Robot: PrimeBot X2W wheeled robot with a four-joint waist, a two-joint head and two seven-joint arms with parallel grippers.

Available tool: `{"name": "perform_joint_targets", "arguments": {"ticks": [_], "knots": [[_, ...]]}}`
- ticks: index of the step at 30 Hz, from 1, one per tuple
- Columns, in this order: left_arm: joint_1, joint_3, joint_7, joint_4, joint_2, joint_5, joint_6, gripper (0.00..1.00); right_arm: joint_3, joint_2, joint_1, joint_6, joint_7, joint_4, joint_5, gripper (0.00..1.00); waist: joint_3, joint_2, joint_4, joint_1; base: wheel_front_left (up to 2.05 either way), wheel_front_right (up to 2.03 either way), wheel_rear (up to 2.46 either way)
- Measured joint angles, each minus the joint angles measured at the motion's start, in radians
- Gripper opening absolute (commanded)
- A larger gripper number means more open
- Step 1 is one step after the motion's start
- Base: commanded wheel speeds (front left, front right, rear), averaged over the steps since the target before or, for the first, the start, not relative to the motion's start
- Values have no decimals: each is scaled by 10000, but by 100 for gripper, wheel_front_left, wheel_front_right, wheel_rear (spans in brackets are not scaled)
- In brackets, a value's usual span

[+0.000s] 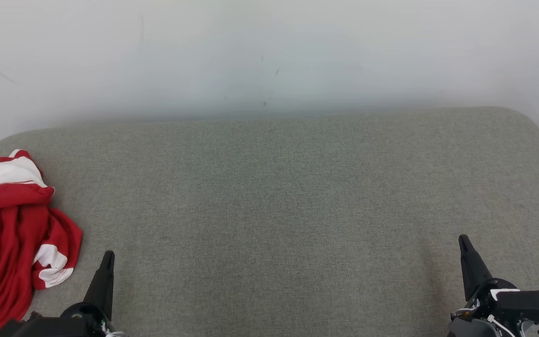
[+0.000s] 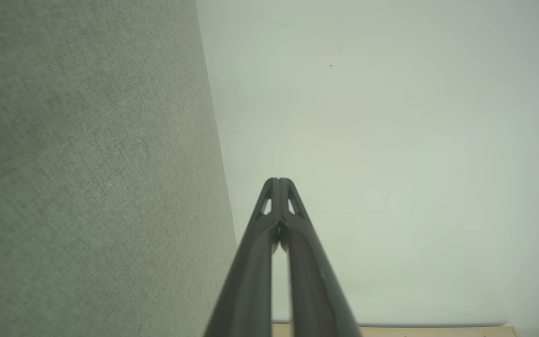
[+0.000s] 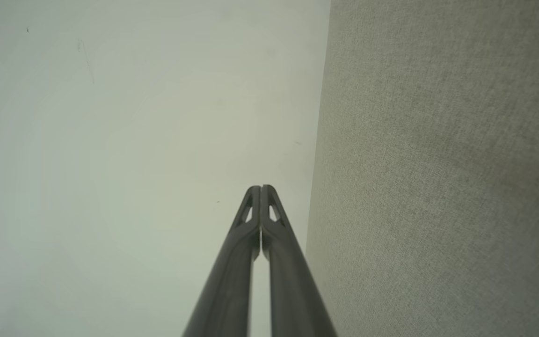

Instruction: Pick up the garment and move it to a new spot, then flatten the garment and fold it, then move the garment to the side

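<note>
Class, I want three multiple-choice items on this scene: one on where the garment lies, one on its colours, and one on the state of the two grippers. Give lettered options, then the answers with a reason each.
1. In the head view, where on the grey padded surface does the garment lie?
A. at its left edge
B. in the middle
C. at its right edge

2. What colours is the garment?
A. blue and yellow
B. red and white
C. all black

3. How do the left gripper and the right gripper stand?
A. both shut, holding nothing
B. both wide open
C. left shut on the garment

Answers:
1 A: it is bunched at the far left, apart from the left gripper.
2 B: the cloth is red with white bands.
3 A: in each wrist view the fingertips meet with nothing between them.
</note>
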Motion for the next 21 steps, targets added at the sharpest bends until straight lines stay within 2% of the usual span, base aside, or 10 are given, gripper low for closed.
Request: {"name": "perform_joint_targets", "arguments": {"ticks": [13,14,21], "knots": [[0,0,0,0,0,0,0,0,0,0,0,0,0,0,0,0,0,0,0,0,0,0,0],[0,0,0,0,0,0,0,100,0,0,0,0,2,0,0,100,0,0,0,0,0,0,0],[382,-96,-102,418,-94,2,2,100,98,35,377,0,-98,420,-4,100,-28,0,-4,0,0,0,0]]}}
